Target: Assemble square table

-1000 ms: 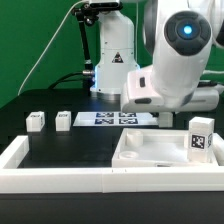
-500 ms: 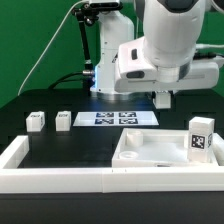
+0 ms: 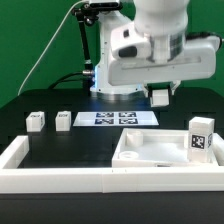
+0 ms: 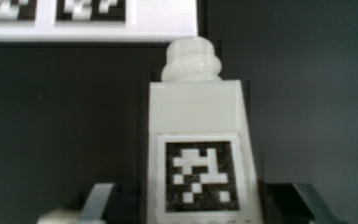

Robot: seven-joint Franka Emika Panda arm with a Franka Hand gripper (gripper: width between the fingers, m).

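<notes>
My gripper [image 3: 160,97] is shut on a short white table leg [image 3: 160,96] and holds it in the air above the black table, behind the slab. In the wrist view the leg [image 4: 197,130] fills the middle, its tag facing the camera and its knobbed tip pointing away, between my fingers [image 4: 101,200]. The white square tabletop slab [image 3: 150,150] lies at the front on the exterior view's right. One tagged leg [image 3: 200,138] stands upright at its right corner. Two more short legs [image 3: 36,121] [image 3: 64,119] lie at the left.
The marker board [image 3: 120,118] lies in the middle of the table, and also shows in the wrist view [image 4: 87,18] beyond the leg's tip. A long low white border wall [image 3: 60,172] runs along the front and left. The arm's base [image 3: 108,60] stands at the back.
The arm has risen, lifting the gripper and the held leg up off the table area behind the slab. The other parts have not moved.
</notes>
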